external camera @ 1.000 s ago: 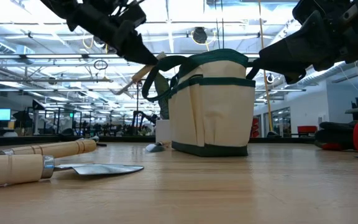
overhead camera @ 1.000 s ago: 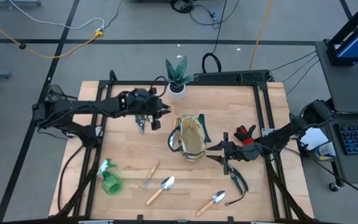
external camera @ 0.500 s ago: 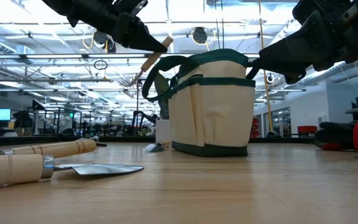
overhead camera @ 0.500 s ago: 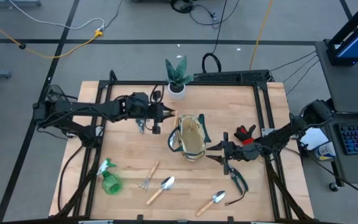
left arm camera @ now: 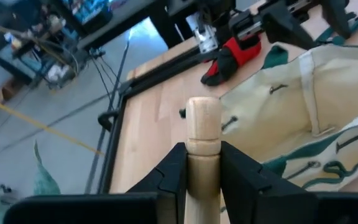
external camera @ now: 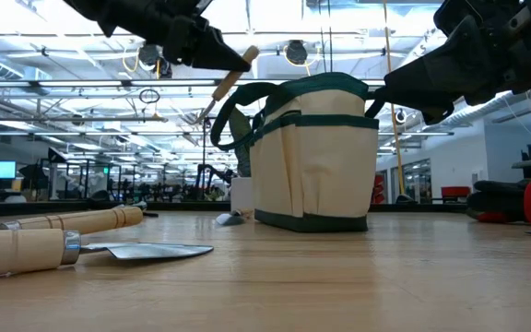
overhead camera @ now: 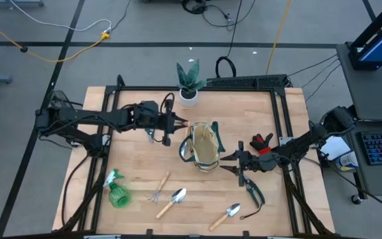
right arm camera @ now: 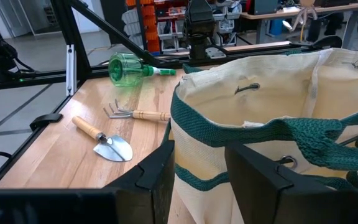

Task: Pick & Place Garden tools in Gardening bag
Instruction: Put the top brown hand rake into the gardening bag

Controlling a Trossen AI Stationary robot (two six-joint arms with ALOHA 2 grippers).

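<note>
The beige gardening bag [overhead camera: 204, 149] with green trim stands upright on the table's middle. My left gripper [overhead camera: 175, 123] is just left of the bag and above the table, shut on a wooden-handled hand tool [external camera: 232, 79]. The tool's metal end [overhead camera: 151, 135] shows under the arm. My right gripper [overhead camera: 223, 163] is at the bag's right side, part open. Two trowels [overhead camera: 172, 202] [overhead camera: 227, 214], a fork [overhead camera: 159, 188] and a green spray bottle [overhead camera: 117, 192] lie near the front edge. The pruners [overhead camera: 254, 192] lie at the front right. My left gripper pinches the tool's wooden handle [left arm camera: 202, 127] between its two fingers, close to its rounded free end, which sticks out past the fingertips toward the bag. The fingers lie across the handle. The tool is lifted clear of the table and tilted, handle end uppermost. My right gripper has its two fingertips apart just outside the bag's right end wall [right arm camera: 197, 155], just below the green rim. The fingers come level from the table's right side. The bag stands upright with its base on the table.
A green plant in a white pot [overhead camera: 190, 83] stands at the far edge, behind the bag. A red and black item [overhead camera: 262, 143] lies right of the bag, beside the right arm. Bare wood shows between the bag and the tools in front.
My left gripper has gone toward the table's right edge, closer to the bag, and has risen a little. It still holds the tool. The handle's free end now stands higher and nearer the bag's top. My right gripper and the bag have kept still.
</note>
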